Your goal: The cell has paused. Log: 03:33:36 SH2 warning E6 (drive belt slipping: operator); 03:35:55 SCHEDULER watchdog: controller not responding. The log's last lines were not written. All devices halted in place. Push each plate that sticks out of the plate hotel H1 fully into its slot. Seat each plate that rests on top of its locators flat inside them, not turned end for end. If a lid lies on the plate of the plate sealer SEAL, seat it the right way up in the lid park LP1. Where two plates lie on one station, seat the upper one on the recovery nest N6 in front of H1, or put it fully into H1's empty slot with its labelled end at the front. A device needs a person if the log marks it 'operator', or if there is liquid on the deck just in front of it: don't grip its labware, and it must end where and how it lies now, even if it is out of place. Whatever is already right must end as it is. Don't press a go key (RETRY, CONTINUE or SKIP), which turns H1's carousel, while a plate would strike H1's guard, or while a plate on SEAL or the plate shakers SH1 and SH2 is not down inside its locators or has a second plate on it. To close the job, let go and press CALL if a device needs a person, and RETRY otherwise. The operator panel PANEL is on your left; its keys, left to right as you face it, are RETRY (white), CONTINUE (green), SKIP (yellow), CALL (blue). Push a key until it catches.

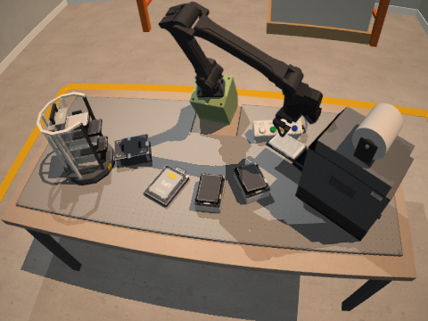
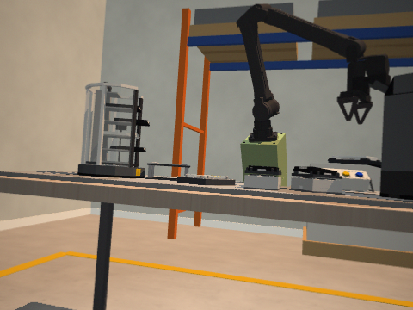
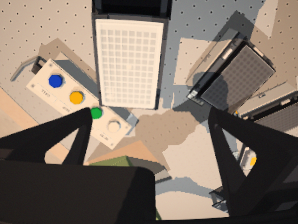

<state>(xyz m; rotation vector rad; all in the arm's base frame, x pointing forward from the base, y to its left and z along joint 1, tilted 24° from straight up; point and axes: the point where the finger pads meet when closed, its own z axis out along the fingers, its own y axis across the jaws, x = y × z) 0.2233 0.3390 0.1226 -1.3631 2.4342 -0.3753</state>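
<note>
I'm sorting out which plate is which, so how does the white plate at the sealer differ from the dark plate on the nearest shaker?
The white plate is pale with a fine white grid; the dark plate is near black. The white one lies on the tray running out of the sealer; the dark one sits on a low grey station on the table. Both are rectangular, gridded well plates lying flat side up.

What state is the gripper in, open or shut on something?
Open, holding nothing. The gripper hangs above the white plate, fingers spread wide with the end of the button box, the white plate's near edge and deck visible between them.
</note>
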